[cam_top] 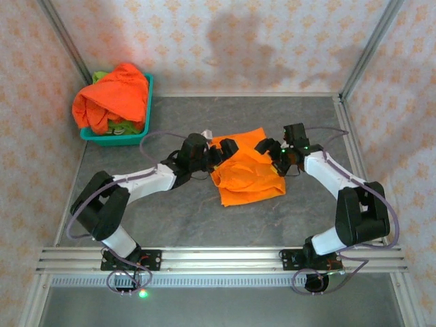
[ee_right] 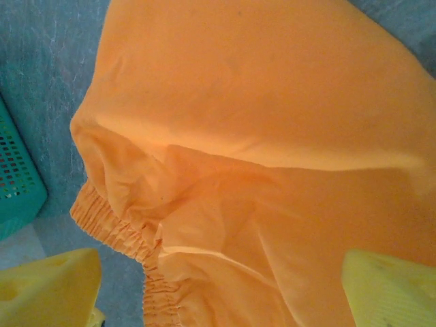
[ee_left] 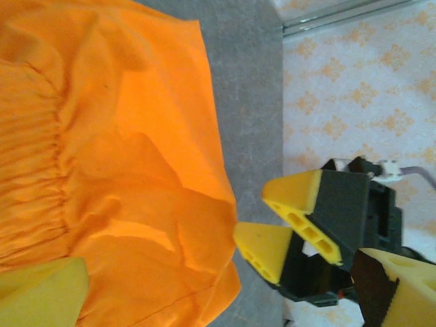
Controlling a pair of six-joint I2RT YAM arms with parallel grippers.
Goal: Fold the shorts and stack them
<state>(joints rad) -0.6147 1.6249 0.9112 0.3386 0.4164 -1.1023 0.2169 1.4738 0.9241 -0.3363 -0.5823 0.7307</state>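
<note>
Fold step looks done on one orange shorts [cam_top: 246, 169], lying doubled mid-tabletop [cam_top: 170, 225]. At its left and right sides, left hand [cam_top: 225, 148] and right hand [cam_top: 272, 148] sit with fingers apart, gripping nothing. Next move likely calls for more work on these same shorts.

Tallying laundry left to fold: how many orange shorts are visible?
2 orange shorts: the mid-table shorts and the basket-top shorts, heaped on the teal basket far left. More may hide underneath.
</note>
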